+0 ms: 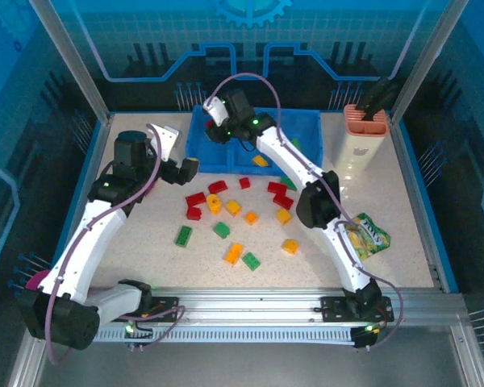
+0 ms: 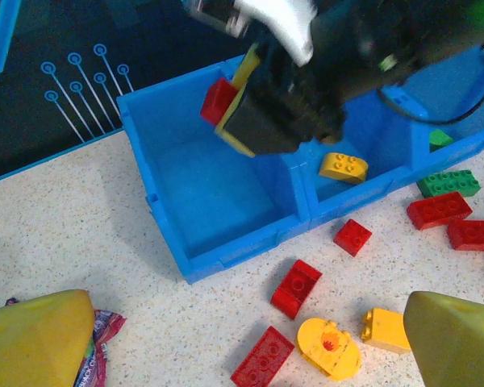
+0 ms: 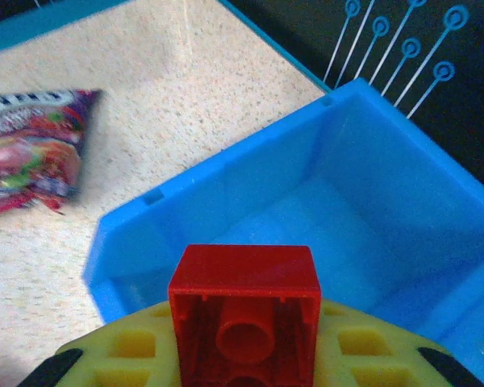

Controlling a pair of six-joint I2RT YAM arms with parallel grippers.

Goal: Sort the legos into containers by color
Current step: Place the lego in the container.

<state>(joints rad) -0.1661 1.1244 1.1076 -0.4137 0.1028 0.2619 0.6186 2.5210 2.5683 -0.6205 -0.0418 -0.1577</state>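
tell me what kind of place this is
Probably a robot lab work cell: a table boxed in by metal framing and clear panels, a left arm and right arm bolted to the near rail, and bricks with a blue bin set out.

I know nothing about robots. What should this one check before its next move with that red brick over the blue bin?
1. Red brick held firmly by the right gripper: ok, the gripper is shut on it.
2. Brick above the left compartment: ok.
3. That compartment free of other colours: ok, its floor looks bare. The yellow brick lies in the middle compartment.
4. Left gripper out of the way: ok, it is open, over the table, away from the red brick.
5. Drop low enough that the brick will not bounce out: cannot tell.
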